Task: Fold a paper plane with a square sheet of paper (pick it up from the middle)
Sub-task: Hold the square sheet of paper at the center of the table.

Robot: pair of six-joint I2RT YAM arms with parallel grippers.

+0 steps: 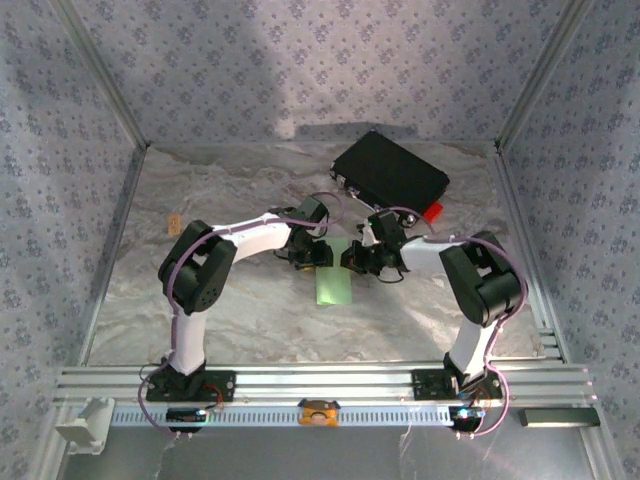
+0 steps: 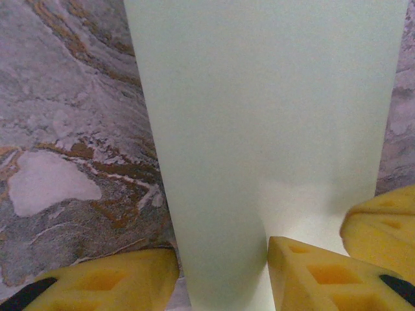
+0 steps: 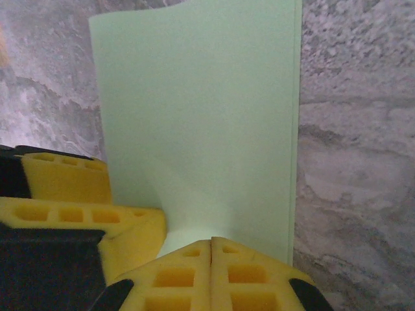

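Square sheet of paper (image 1: 335,288) sits mid-surface, just nearer than the black case (image 1: 390,170), between the two wrists. It looks already doubled into a narrow strip, with its long edges running toward the near edge.

Right jaws: fully closed, resting on top of the sheet. The paper (image 3: 201,116) lies flat under the fingertips.

Left jaws: roughly half open, fingers (image 2: 97,282) either side of the strip's end. The sheet (image 2: 272,116) runs between them, no clear pinch; can't tell if the pads touch it.

Risks:
- No real grip on the sheet yet. A push or drag from there likely shifts the sheet, so the layers slide and the crease goes crooked.
- The paper under the right fingertips could take a stray wrinkle if pressed.
- Both heads crowd the same end, almost touching. Closing or turning the left could knock the right's fingers (image 3: 175,278) or trap paper badly.
- A hard tug could tear the thin sheet.
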